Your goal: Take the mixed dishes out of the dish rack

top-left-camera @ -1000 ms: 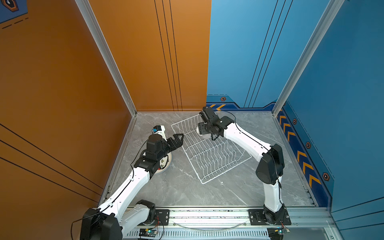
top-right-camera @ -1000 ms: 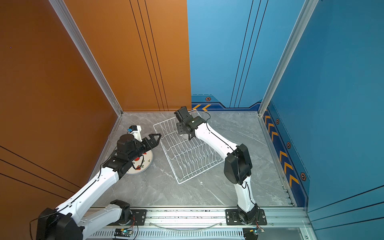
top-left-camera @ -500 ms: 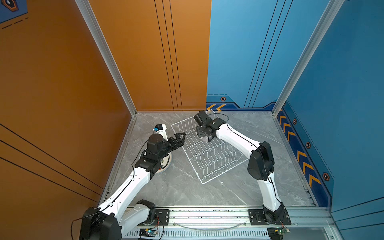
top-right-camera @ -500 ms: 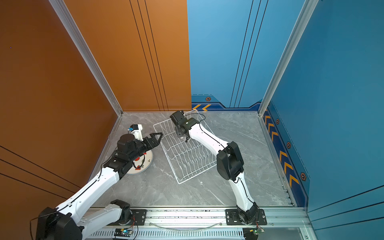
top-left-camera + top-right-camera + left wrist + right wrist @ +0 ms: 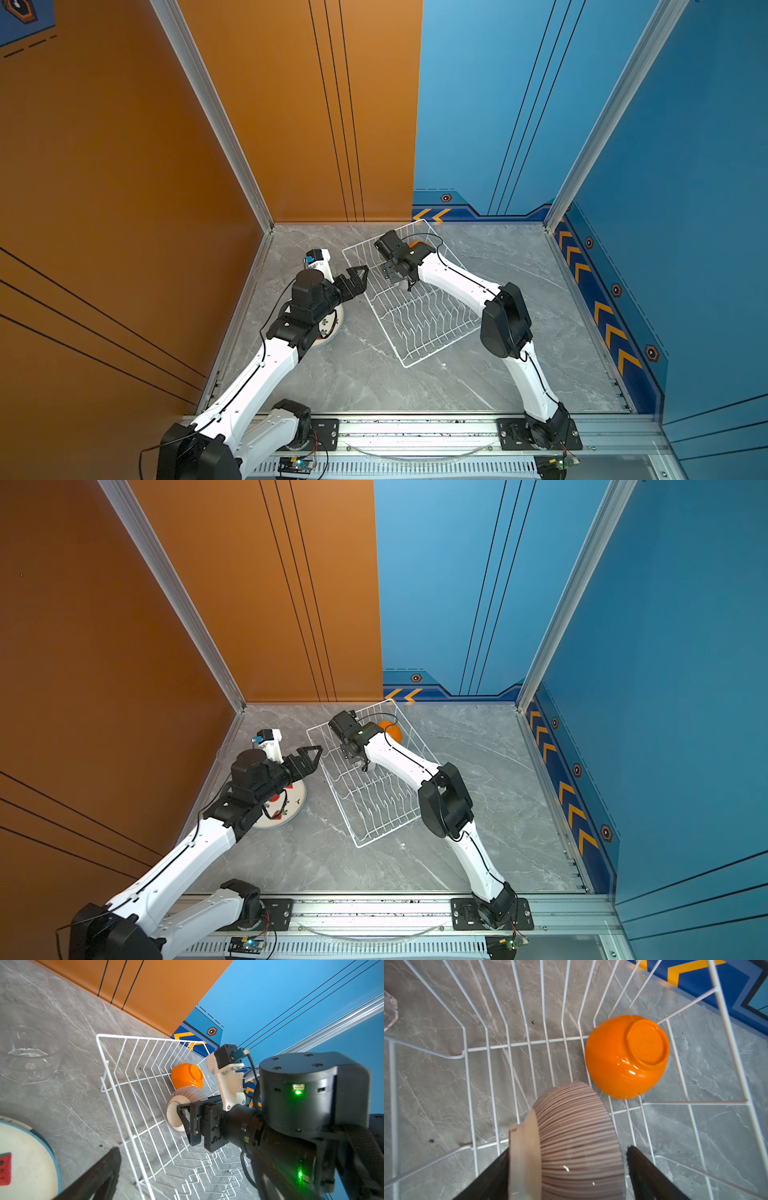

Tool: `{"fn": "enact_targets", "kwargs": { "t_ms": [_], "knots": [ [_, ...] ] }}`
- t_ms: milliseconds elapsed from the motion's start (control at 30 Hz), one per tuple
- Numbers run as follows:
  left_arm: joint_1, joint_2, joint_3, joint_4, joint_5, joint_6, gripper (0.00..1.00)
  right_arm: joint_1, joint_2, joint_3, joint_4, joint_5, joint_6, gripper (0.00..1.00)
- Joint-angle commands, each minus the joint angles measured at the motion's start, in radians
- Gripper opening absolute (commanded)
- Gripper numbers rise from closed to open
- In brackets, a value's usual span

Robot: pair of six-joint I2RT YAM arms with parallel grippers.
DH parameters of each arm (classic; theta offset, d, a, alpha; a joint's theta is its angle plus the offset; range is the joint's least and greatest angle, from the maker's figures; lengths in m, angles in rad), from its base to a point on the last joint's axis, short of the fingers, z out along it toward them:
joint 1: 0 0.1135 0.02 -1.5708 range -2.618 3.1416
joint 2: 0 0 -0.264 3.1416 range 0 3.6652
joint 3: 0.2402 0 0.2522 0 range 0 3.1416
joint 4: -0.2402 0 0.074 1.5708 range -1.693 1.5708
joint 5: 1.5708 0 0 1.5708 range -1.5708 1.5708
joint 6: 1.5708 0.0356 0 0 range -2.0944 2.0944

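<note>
The white wire dish rack [image 5: 374,309] [image 5: 338,789] lies slanted in the middle of the table. An orange bowl [image 5: 625,1057] [image 5: 187,1075] [image 5: 390,731] sits upside down in its far corner. Beside it a small striped bowl [image 5: 577,1142] [image 5: 187,1093] lies on its side on the rack's wires. My right gripper [image 5: 569,1150] [image 5: 397,278] is open astride this bowl: one finger is at its pale band, the other a little apart from it. My left gripper [image 5: 357,276] [image 5: 311,754] hangs open just outside the rack's left rim, holding nothing.
Left of the rack, stacked plates [image 5: 332,328] [image 5: 27,1157] lie under my left arm, the watermelon one on top of a teal-rimmed one. A clear glass [image 5: 31,1049] stands near the orange wall. The rack's upright prongs [image 5: 428,320] fill its near half.
My right gripper moved down in the rack's far end, and its jaws have widened around the striped bowl. The left arm has barely moved.
</note>
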Motion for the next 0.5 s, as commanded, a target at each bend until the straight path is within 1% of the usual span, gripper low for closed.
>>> {"fn": "enact_targets", "kwargs": {
  "t_ms": [0,133,333,467],
  "knots": [
    [0.006,0.004,0.001,-0.021,-0.014,0.024,0.98,-0.008,-0.009,0.014,-0.023,-0.054,-0.002,0.91],
    [0.012,0.002,0.000,-0.032,-0.016,0.026,0.98,-0.014,-0.010,0.011,-0.012,-0.112,0.007,0.92],
    [0.018,-0.008,0.002,-0.060,-0.026,0.035,0.98,-0.040,-0.051,-0.043,0.059,-0.293,0.056,0.92],
    [0.020,-0.005,0.004,-0.077,-0.023,0.033,0.98,-0.064,-0.103,-0.110,0.134,-0.413,0.121,0.93]
  ]
}}
